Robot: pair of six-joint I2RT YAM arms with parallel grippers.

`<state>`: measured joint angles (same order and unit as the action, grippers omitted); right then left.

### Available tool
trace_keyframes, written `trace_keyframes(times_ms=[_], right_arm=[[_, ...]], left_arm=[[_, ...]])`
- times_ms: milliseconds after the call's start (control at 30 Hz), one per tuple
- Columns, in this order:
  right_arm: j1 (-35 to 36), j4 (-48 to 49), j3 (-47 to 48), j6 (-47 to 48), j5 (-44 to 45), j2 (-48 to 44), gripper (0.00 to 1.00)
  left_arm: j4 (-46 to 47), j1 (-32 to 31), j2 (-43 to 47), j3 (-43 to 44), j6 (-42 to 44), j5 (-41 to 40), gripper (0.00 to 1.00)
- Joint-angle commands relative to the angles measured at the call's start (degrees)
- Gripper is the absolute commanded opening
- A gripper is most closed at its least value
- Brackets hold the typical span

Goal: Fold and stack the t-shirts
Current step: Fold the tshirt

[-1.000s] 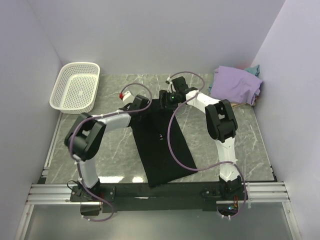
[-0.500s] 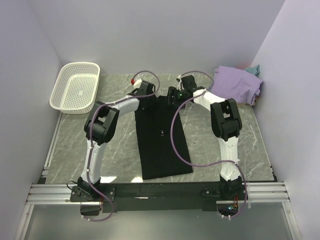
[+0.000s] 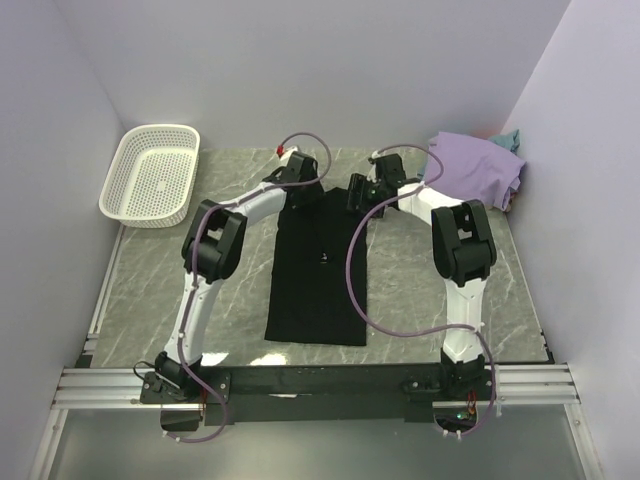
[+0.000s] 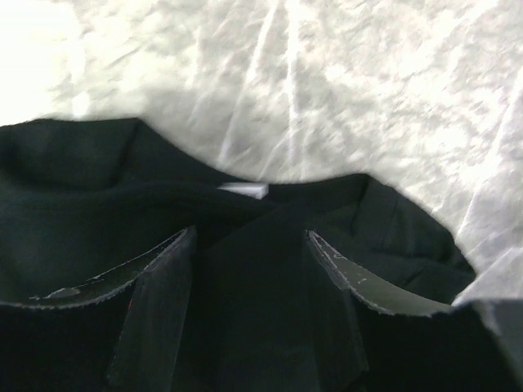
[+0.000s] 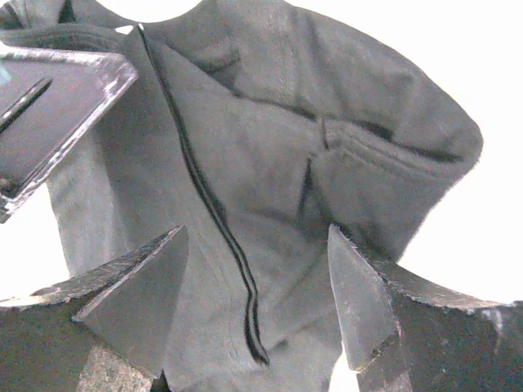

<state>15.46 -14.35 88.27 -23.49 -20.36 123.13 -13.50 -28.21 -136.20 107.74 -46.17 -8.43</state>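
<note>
Expect light, limp, drapey handling from the black soft-cloth t-shirt [image 3: 318, 280], spread lengthwise at the middle of the grey marbled tabletop [image 3: 510, 290]. Looks like matte knit, easily creased, unlikely to slip. Best pinch at shoulder or hem corners, through both layers. At its far collar end, find left jaws and right jaws parted, gripping nothing. Note a folded lavender t-shirt [image 3: 475, 170] stacked far right.

**A black shirt [image 3: 318, 265] lies flat in the middle**

It is stretched out long on the gray table [image 3: 230, 270]. The left gripper [image 3: 300, 190] and right gripper [image 3: 358, 192] are at its 12 o'clock end. A white basket [image 3: 120, 172] sits at 10 o'clock. A purple shirt [image 3: 475, 170] lies folded at 2 o'clock.
</note>
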Motion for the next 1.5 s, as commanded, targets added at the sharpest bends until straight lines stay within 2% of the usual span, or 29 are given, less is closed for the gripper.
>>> trace_keyframes(times_ms=[0, 133, 200, 333, 433, 467, 533, 567, 700, 833, 967, 1200, 1400, 1467], right_arm=[[-0.88, 3.18, -4.67, 2.38, 0.76, -7.7, 0.76], [-0.96, 6.17, -9.07, 3.01, 2.42, -15.89, 0.78], [-0.96, 7.75, -12.84, 2.92, 3.92, -21.14, 0.79], [-0.96, 3.47, -16.98, -0.31, 4.63, -26.36, 0.8], [-0.7, 2.22, -24.7, -3.22, 1.56, -31.44, 0.79], [0.26, 3.79, -27.68, -3.76, 0.86, -33.38, 0.79], [1.58, 4.42, -36.65, -6.12, 2.24, -39.88, 0.79], [2.89, 4.59, -41.72, -6.48, 2.6, -42.16, 0.79], [5.97, 3.98, -52.21, -10.08, 5.07, -56.11, 0.79], [9.66, 2.49, -60.22, -16.83, 7.09, -64.84, 0.8], [13.45, 1.52, -66.72, -21.07, 7.53, -72.22, 0.8], [18.2, -2.08, -70.86, -27.04, 9.81, -76.37, 0.8], [21.18, -1.3, -75.17, -31.17, 9.55, -77.78, 0.8], [22.67, 0.28, -76.58, -32.23, 9.29, -77.69, 0.8]], left_arm=[[0.48, 0.26, 9.26, -7.01, 3.8, -3.69, 0.61], [1.36, 0.26, 17.35, -10.53, 7.58, -7.21, 0.65], [2.94, 0.26, 23.48, -15.27, 9.25, -7.92, 0.7], [0.59, 0.34, 32.12, -22.82, 8.3, -7.58, 0.8], [0.13, 0.26, 39.5, -34.05, 3.21, -3.63, 0.76], [3.18, 0.34, 41.7, -42.27, 2.06, 0.65, 0.75], [5.14, 0.08, 48.03, -49.96, -0.83, 3.58, 0.75], [6.63, -0.01, 52.05, -56.96, -1.63, 5.24, 0.76], [8.92, -0.45, 61.48, -69.32, -4.62, 7.98, 0.8], [10.68, -1.41, 67.9, -79.59, -7.87, 11.5, 0.85], [10.25, -1.5, 74.13, -85.41, -9.63, 13.78, 0.89], [7.87, -1.94, 80.73, -91.56, -10.86, 20.02, 0.91], [4.01, -2.56, 86.98, -96.84, -11.39, 23.27, 0.88], [4.88, -2.82, 89.0, -99.12, -12.01, 25.72, 0.83]])
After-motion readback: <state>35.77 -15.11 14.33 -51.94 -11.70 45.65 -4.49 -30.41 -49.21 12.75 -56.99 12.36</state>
